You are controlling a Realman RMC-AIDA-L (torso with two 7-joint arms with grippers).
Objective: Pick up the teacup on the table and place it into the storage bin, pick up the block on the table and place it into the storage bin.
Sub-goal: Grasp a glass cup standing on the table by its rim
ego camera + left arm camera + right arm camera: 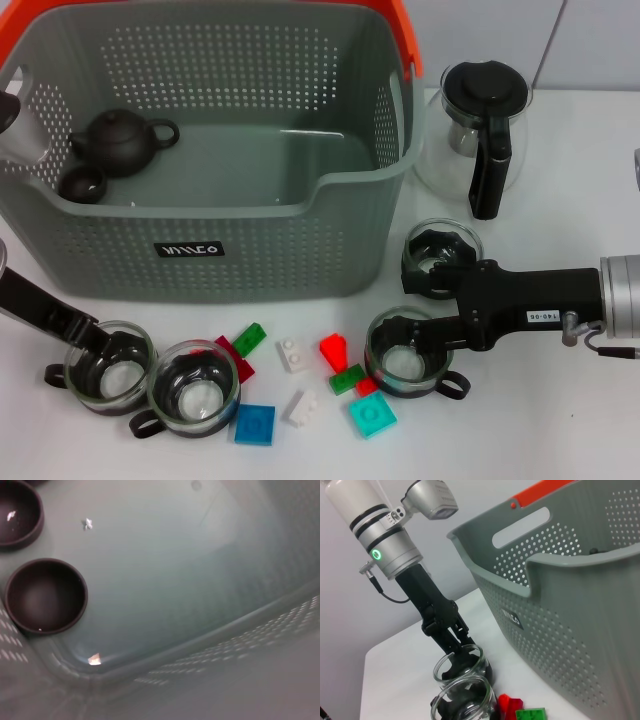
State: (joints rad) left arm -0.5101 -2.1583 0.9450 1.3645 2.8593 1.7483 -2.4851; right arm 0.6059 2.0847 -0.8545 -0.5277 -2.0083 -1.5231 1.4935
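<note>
- The left gripper (pixel 85 335) is at the table's near left corner, its black fingers down at the rim of the leftmost glass teacup (pixel 110 367); one finger looks to be inside the rim and one outside, though I cannot tell whether they press on the glass.
- Just beside it stands a second glass teacup (pixel 194 388) with a black holder, touching or nearly touching the first.
- Behind both cups sits the storage bin (pixel 210 225), grey and perforated, with an orange handle (pixel 400 25) along its far right edge.
- Inside the bin, in its left part, rest a dark clay teapot (pixel 120 140) and a small dark cup (pixel 82 183); the left wrist view looks down on the bin floor and that dark cup (pixel 46 596).
- In front of the bin, between the cups, loose blocks are scattered on the white table (pixel 560 420): a green block (pixel 250 339), a white block (pixel 292 355), a blue block (pixel 255 423), a red block (pixel 335 350) and a teal block (pixel 372 414).
- None of the blocks lies between either gripper's fingers.
- The right gripper (pixel 437 305) reaches in from the right, jaws spread wide apart.
- One finger lies over a teacup by the bin's corner (pixel 440 255), the other over a nearer teacup (pixel 405 352) beside the red block.
- A glass pot (pixel 475 125) with a black lid stands right of the bin.
</note>
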